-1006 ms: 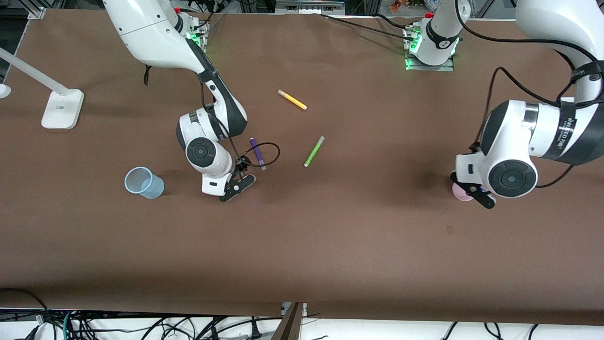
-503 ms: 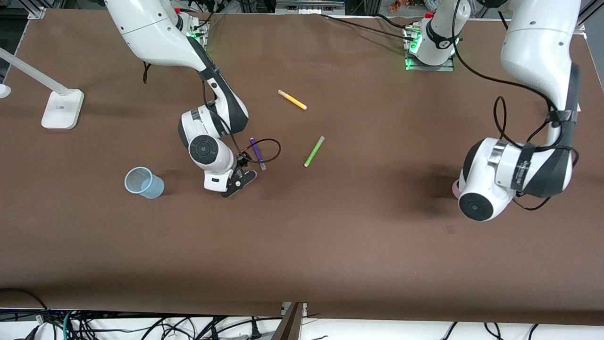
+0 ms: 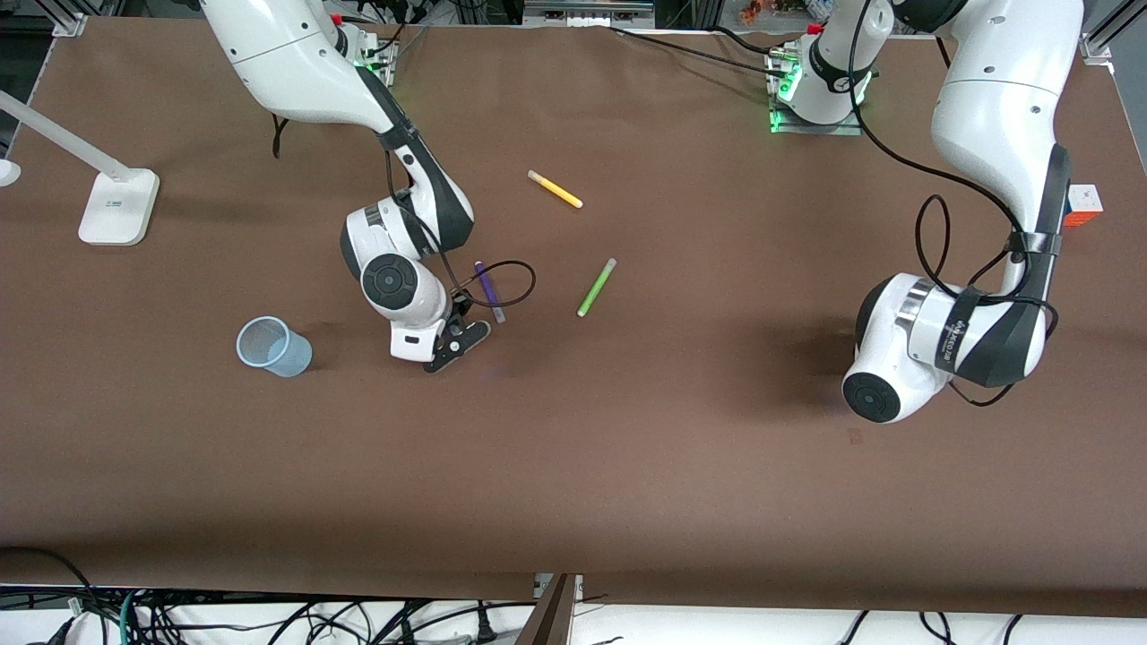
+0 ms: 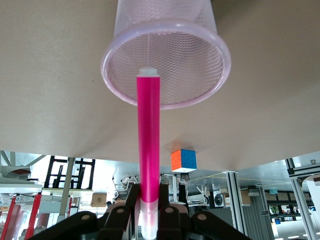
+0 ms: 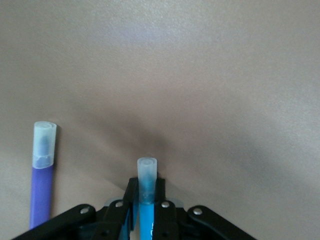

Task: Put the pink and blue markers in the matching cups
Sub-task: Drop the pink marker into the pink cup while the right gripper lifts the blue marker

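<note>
In the left wrist view my left gripper (image 4: 149, 196) is shut on the paler cap end of the pink marker (image 4: 149, 145). The marker's free end points into the mouth of the pale pink cup (image 4: 167, 60). In the front view the left arm's wrist hides that gripper, marker and cup. My right gripper (image 3: 457, 341) is low over the table between the pale blue cup (image 3: 271, 346) and a dark purple marker (image 3: 488, 290). The right wrist view shows it (image 5: 146, 194) shut on the blue marker (image 5: 146, 172), greyish cap outward.
The purple marker lies just beside the right gripper and also shows in the right wrist view (image 5: 41, 180). A lime-green marker (image 3: 596, 287) and a yellow marker (image 3: 555, 189) lie mid-table. A colour cube (image 3: 1082, 204) sits at the left arm's end, a white lamp base (image 3: 118, 206) at the right arm's end.
The left arm's wrist has swung over the pink cup, which showed beside it before and is now hidden in the front view. The right gripper has shifted only slightly.
</note>
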Robot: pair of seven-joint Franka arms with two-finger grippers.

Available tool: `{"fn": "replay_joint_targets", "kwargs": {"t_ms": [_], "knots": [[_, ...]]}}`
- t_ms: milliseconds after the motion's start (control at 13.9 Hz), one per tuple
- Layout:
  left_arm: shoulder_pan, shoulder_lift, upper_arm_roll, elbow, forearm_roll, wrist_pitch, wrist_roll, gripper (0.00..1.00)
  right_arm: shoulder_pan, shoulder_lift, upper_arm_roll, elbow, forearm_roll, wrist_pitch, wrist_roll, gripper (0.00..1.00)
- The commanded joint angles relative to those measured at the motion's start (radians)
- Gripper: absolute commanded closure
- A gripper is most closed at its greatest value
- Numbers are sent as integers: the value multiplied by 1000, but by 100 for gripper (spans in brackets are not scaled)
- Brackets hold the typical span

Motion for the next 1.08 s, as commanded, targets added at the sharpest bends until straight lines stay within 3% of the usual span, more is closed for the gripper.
{"fn": "replay_joint_targets", "kwargs": {"t_ms": [0, 72, 216, 287, 431, 647, 862, 1006], "knots": [[-25, 32, 9, 39, 25, -19, 0, 97, 7, -24, 1, -36, 8, 46, -16, 100], [-26, 35, 9, 43, 25, -19, 3, 84, 7, -24, 1, -30, 8, 50, -16, 100], [-26, 37, 9, 60, 24, -18, 13, 18, 1, -38, -10, 2, 6, 44, -48, 100], [-26, 34, 9, 68, 24, -18, 14, 0, -8, -61, -22, 17, 6, 38, -110, 100], [-38, 29, 4, 97, 13, -27, 11, 0, -34, -122, -65, 28, 11, -12, -236, 100], [-90, 8, -5, 182, 1, -79, 2, 0, -132, -165, -68, 129, 23, -179, -440, 100], [-104, -27, -5, 313, -140, -90, -76, 0, -242, -172, -70, 183, 211, -258, -691, 100], [-89, -87, -5, 325, -284, -75, -250, 0, -305, -172, -68, 183, 314, -270, -883, 100]]}}
